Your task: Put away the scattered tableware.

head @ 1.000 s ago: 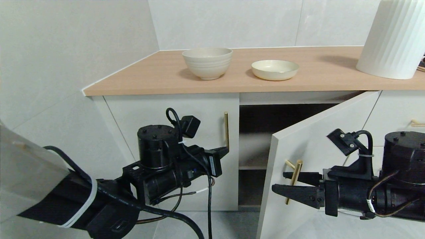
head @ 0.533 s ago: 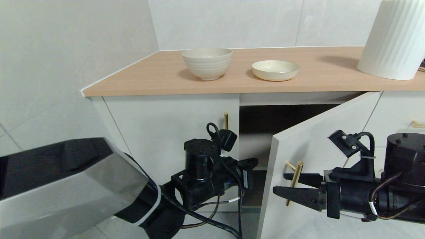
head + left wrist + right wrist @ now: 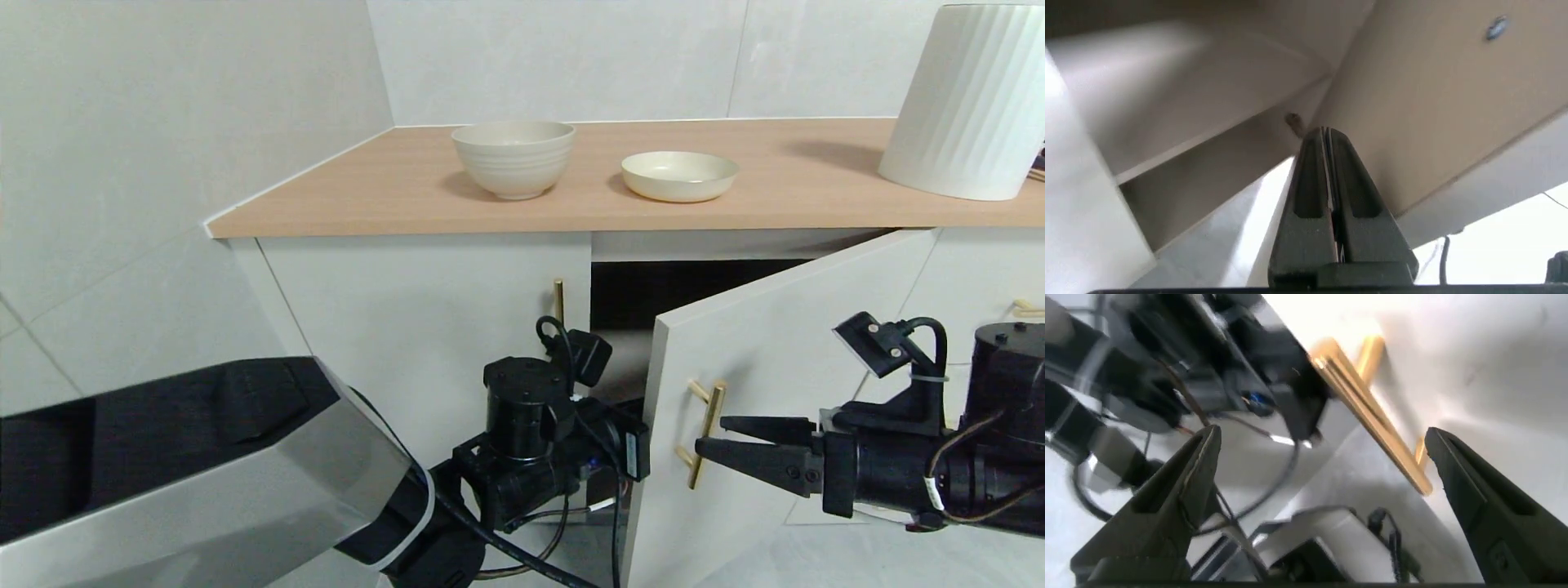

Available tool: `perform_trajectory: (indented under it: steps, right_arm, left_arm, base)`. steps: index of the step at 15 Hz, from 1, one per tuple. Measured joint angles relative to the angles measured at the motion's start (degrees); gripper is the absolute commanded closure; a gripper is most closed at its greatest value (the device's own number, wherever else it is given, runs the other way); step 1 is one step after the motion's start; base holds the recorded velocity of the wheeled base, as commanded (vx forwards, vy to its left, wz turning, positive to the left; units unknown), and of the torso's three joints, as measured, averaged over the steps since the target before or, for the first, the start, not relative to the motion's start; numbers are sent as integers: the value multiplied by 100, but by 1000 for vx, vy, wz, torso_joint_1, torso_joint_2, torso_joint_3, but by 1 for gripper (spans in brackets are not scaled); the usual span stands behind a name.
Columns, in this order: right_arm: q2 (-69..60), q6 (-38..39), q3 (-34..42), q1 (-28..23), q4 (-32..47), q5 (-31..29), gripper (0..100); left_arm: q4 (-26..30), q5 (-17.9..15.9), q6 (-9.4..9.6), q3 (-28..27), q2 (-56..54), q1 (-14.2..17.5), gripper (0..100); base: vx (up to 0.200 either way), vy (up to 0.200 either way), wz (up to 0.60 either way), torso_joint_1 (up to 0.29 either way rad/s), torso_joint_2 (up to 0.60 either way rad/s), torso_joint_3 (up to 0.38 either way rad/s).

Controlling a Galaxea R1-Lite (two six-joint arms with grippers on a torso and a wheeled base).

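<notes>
You're at the cupboard-opening step; no tableware picked up yet. The bowl (image 3: 513, 158) and the shallow dish (image 3: 679, 175) both sit on the desk (image 3: 367, 196), near each other but apart, w/ a ribbed white container (image 3: 963, 98) well off to the right. Below them the right cabinet door (image 3: 775, 327) stands partly open, w/ the dark cupboard interior (image 3: 637, 294) behind it.

Right gripper (image 3: 712, 437) is low, in front of that door. Its fingers are spread wide and hold nothing; the gold handle (image 3: 1368, 408) lies in the gap btwn them, not clamped. Left gripper (image 3: 1324, 135) is tucked at the door's free edge, on the inner side. Its fingers are pressed together and empty, tip close to the door's inside face. Contact w/ the door: can't tell.

Next move, as I read it: get the door swung wide enough to clear the opening. Either close the right fingers on the handle and pull along the door's arc, or push from inside w/ the left tip. Keep the 2 arms from crossing, since they're near each other at the door edge. After that, go up for the bowl.
</notes>
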Motion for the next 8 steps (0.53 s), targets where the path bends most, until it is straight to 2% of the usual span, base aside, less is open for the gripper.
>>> perform_trajectory:
  steps: [4, 5, 7, 8]
  right_arm:
    - [-330, -151, 400, -128, 9, -160, 0]
    - [-468, -438, 557, -146, 17, -329, 0]
    - [-746, -1163, 848, -183, 37, -1136, 0]
    - [-884, -1284, 937, -191, 61, -1317, 0]
  left_arm:
    - [-134, -15, -6, 16, -35, -49, 100]
    - [-213, -4, -9, 27, -52, -63, 100]
    - [-227, -6, -17, 110, -102, -135, 100]
    - [-233, -4, -20, 140, -135, -160, 100]
  base:
    - [0, 0, 0, 0, 0, 0]
    - [0, 0, 0, 0, 0, 0]
    - [0, 0, 0, 0, 0, 0]
    - [0, 0, 0, 0, 0, 0]
